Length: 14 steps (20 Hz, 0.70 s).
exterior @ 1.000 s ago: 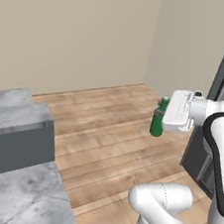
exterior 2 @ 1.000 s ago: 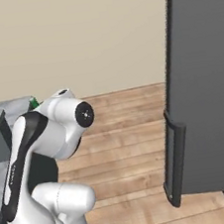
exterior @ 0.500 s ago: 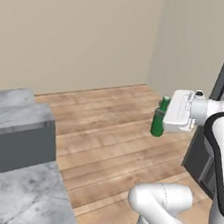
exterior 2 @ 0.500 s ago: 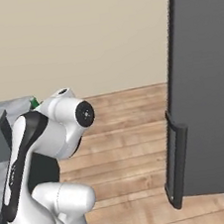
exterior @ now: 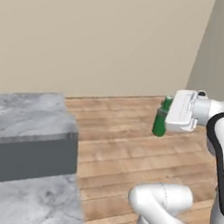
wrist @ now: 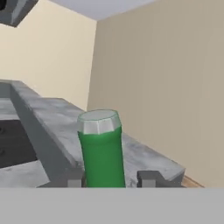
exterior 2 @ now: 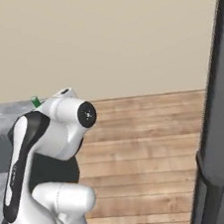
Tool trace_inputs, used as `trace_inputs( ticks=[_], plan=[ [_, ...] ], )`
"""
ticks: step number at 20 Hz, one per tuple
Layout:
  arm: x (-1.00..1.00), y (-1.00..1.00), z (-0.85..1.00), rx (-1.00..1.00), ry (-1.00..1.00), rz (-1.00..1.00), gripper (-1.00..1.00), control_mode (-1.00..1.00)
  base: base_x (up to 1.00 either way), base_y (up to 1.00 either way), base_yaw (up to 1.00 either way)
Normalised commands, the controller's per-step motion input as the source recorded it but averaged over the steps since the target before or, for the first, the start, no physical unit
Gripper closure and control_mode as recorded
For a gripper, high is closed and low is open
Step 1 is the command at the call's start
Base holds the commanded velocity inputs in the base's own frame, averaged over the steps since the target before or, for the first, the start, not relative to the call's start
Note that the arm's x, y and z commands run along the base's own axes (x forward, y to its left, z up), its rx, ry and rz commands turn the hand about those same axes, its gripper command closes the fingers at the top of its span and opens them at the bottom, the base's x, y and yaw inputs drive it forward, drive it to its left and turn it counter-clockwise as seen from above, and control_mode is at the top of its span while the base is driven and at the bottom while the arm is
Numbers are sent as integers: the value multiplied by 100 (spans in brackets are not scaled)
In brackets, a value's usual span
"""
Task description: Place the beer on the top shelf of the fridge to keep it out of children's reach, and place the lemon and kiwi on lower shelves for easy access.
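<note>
Two-finger gripper (wrist: 111,178) clamped on slim green glass beer bottle (exterior: 161,118), held mid-air above wood floor (exterior: 129,151). Dark grey fridge (exterior 2: 222,139) to right. Carry upright, keep grip firm, approach slow, clear door edge.

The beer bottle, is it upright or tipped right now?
Upright: the beer bottle stands cap-up in the gripper, held in the air above the wood floor.

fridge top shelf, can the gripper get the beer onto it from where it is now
Probably not yet. The gripper holds the beer out over the wood floor, and the fridge stands off to the arm's right showing just a dark panel. No shelf is visible, so the arm likely has to swing round first.
</note>
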Motion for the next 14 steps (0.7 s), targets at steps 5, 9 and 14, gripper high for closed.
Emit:
trace_inputs(
  ticks=[5, 9, 14],
  plan=[
    [0, 0, 0, 0, 0, 0, 100, 100, 97, -3, 14],
    [0, 0, 0, 0, 0, 0, 100, 100, 94, 0, -14],
    [0, 0, 0, 0, 0, 0, 100, 100, 97, 0, -30]
  ],
)
